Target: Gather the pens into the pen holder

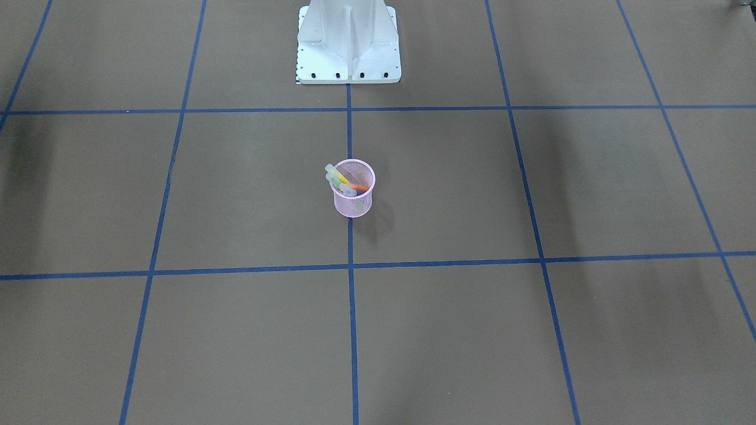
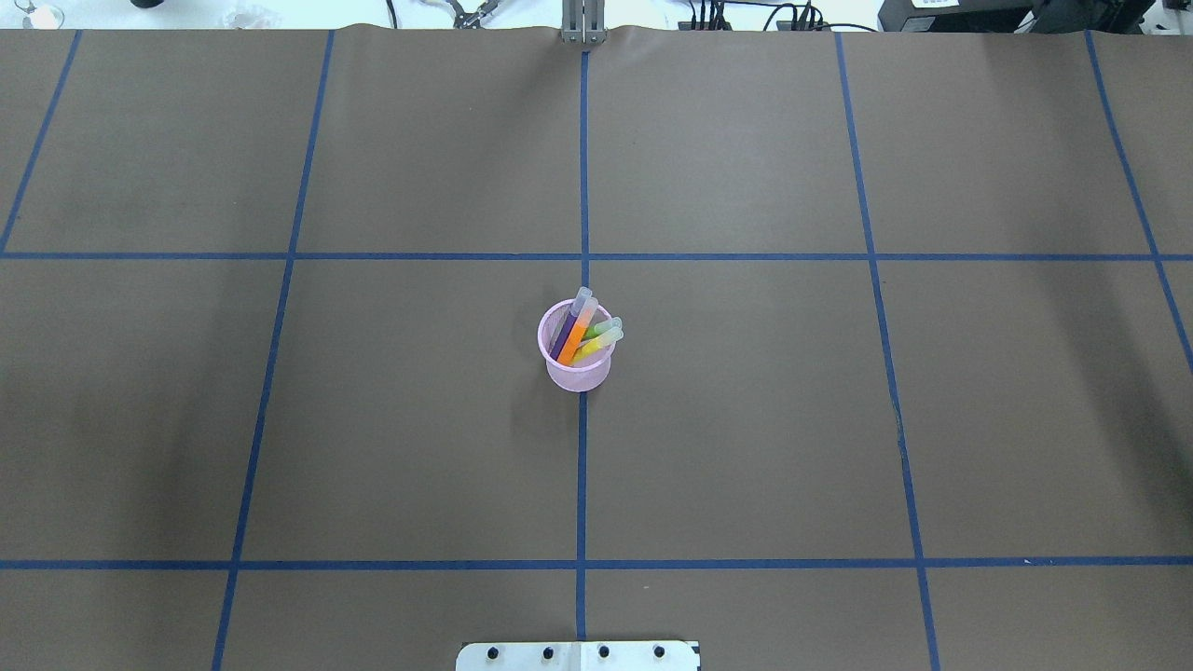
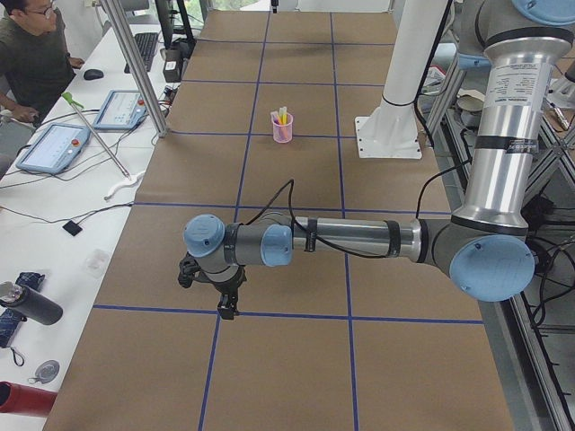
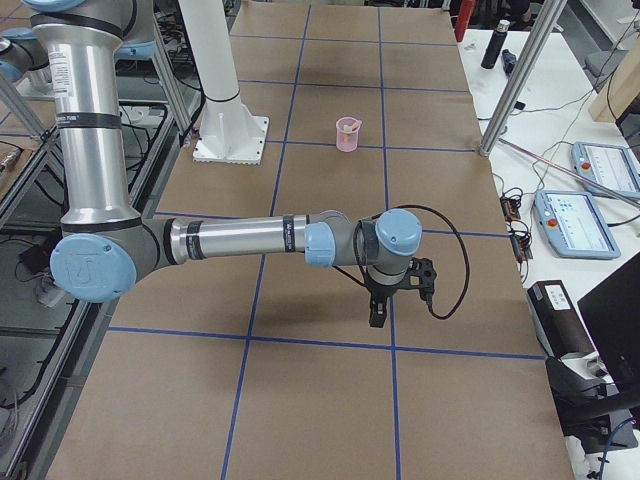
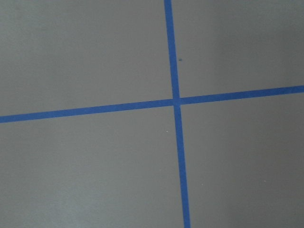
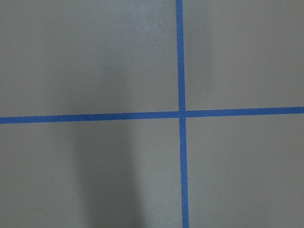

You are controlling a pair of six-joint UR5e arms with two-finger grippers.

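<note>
Pens (image 2: 580, 328) seemingly all in pen holder (image 2: 579, 373); I would park left hand (image 3: 226, 310) and right hand (image 4: 378, 317), both open, well clear.

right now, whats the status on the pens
Left hand and right hand out at table ends, both open. Four pens in pen holder, upright, centre. Hands far from it.
</note>
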